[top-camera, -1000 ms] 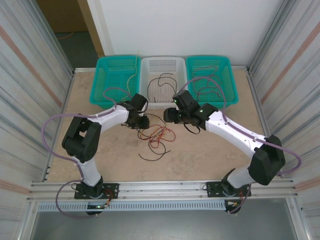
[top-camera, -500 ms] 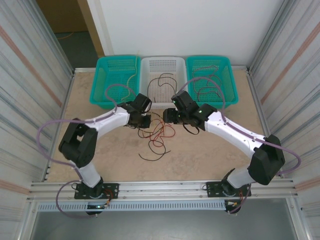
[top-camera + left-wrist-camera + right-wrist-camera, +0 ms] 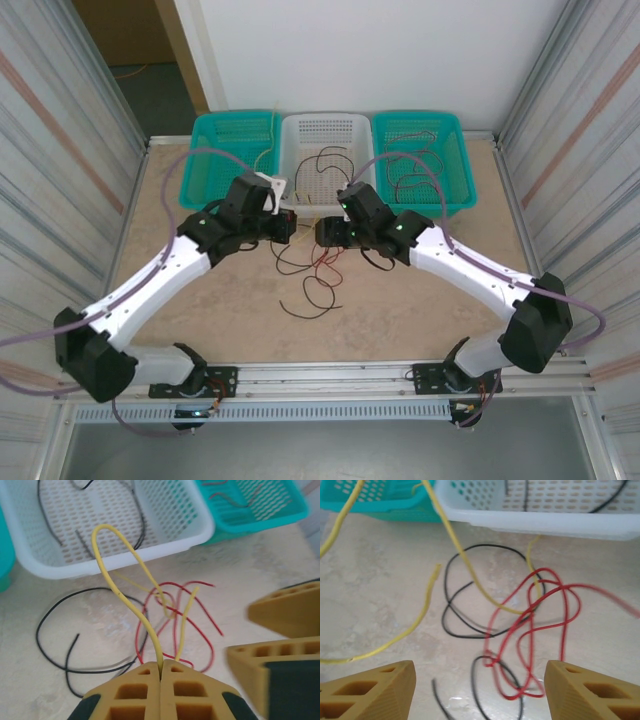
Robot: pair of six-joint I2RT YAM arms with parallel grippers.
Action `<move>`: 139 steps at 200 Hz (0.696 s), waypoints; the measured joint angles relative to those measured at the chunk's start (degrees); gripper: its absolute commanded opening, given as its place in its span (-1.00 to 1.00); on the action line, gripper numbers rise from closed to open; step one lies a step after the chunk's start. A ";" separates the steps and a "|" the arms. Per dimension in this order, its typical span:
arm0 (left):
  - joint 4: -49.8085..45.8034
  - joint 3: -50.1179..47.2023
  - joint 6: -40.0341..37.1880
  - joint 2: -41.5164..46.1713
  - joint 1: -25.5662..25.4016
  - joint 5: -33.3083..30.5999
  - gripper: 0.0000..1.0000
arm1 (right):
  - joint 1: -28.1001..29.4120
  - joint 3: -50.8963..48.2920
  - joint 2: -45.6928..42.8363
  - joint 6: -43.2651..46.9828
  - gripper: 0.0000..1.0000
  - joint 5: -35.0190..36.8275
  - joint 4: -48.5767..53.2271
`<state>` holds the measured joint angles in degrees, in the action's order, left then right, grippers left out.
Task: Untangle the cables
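My left gripper (image 3: 161,672) was clamped on the yellow cable (image 3: 131,555), mid pull-out, while the red and black cables (image 3: 564,620) lay knotted on the table (image 3: 375,580) by the white basket (image 3: 530,521) under my wide-open right gripper (image 3: 479,672), which I reckon needed to pin the red next.

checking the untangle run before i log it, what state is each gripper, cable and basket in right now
left gripper: shut on yellow cable
right gripper: open, empty, above red cable
yellow cable: raised in a loop, crossing red cable
red cable: looped on the table, tangled with yellow and black
black cable: lying on table, overlapping red
white basket: holds black cables
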<state>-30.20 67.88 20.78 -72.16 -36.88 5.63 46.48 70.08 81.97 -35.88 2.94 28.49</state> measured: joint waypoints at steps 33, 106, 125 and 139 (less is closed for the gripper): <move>-0.02 0.04 0.00 5.05 0.00 4.68 -1.00 | 2.08 4.20 0.87 1.92 0.35 0.28 0.09; -3.43 0.37 0.00 7.39 0.00 9.42 -1.00 | 2.25 6.34 3.69 2.54 0.05 2.64 0.44; -4.11 1.31 0.11 8.26 0.02 9.81 -1.00 | 2.14 5.92 4.15 2.12 -0.02 2.62 -0.07; -4.13 2.25 0.46 8.85 0.00 10.21 -1.00 | 1.95 4.72 4.15 1.70 -0.03 1.86 -0.94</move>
<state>-34.33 70.13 21.23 -63.31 -36.88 15.84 48.42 74.81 86.13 -34.17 4.80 27.55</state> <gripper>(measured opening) 0.059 0.492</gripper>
